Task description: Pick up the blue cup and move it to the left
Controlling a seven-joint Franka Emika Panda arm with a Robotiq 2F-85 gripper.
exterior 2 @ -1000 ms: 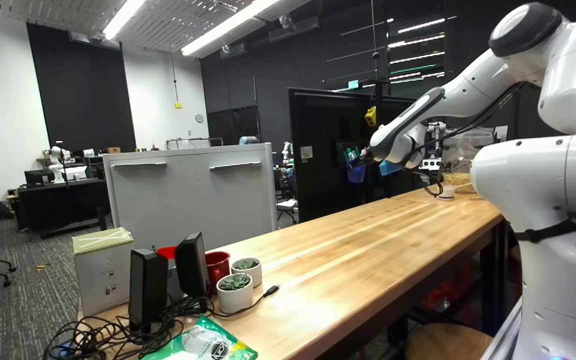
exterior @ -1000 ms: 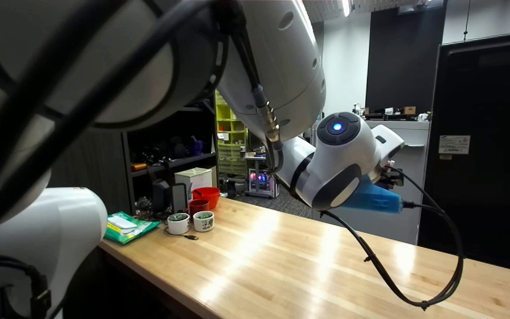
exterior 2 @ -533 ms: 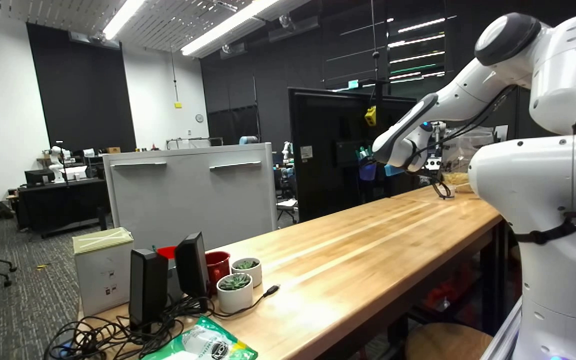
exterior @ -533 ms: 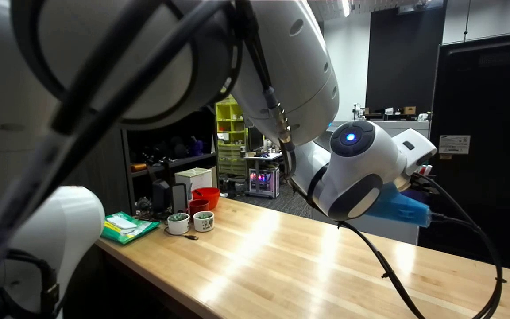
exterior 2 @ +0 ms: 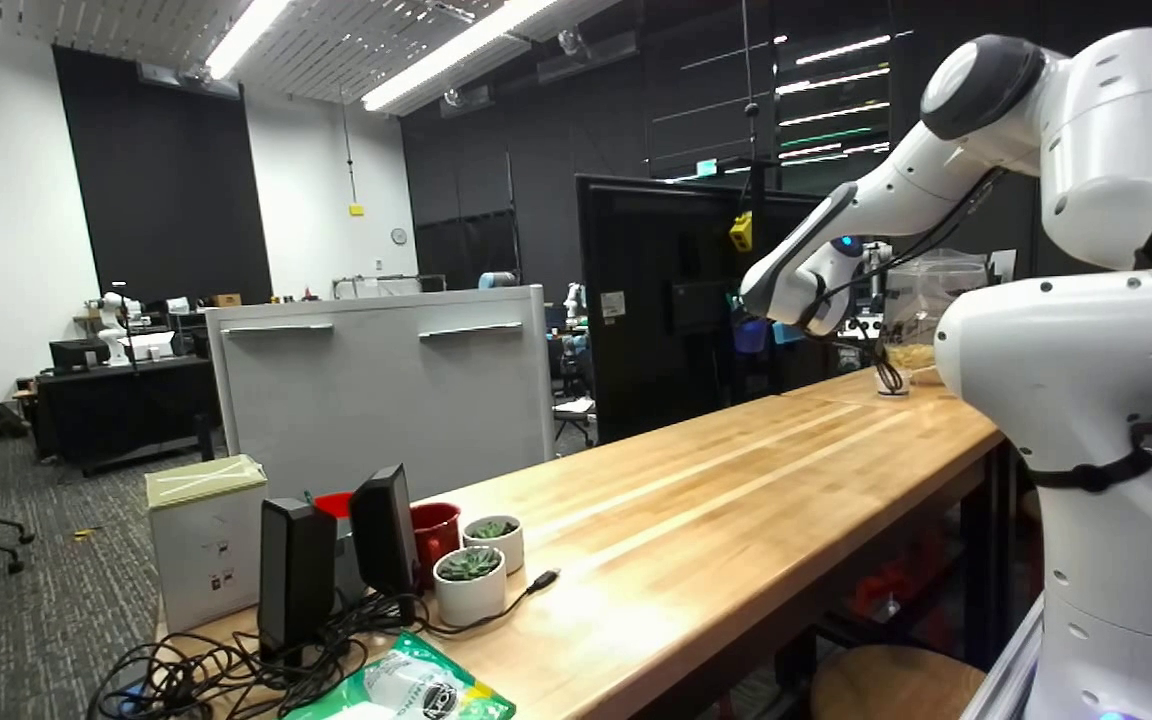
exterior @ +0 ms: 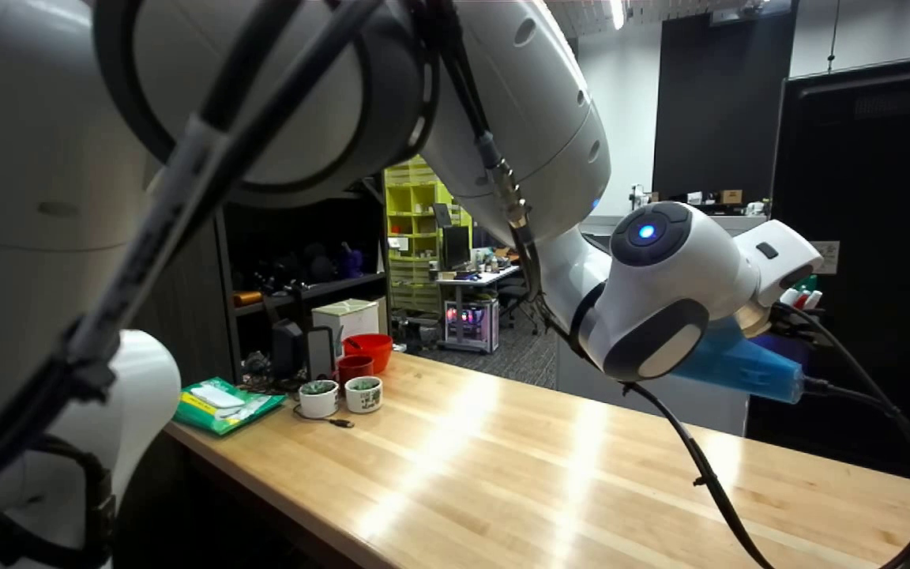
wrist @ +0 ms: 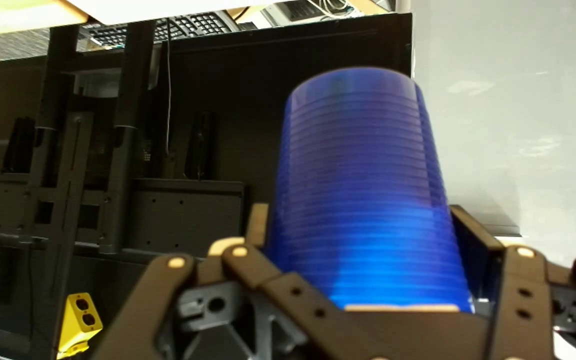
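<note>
My pincer (wrist: 364, 227) is clamped on the blue cup (wrist: 358, 185), right of centre in the wrist view. I'd expect light, slick plastic that gives a little: squeeze gently, low in the frame where it's widest. A black panel (wrist: 223, 70) lies behind.

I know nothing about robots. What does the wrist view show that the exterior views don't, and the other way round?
Only the wrist view: both robot fingers plainly, one on each side of the blue cup.
Only the exterior views: the robot's arm, the red bowl, two potted plants and the green packet.
Shared: the blue cup, partly hidden in the exterior views, and the large black panel.
</note>
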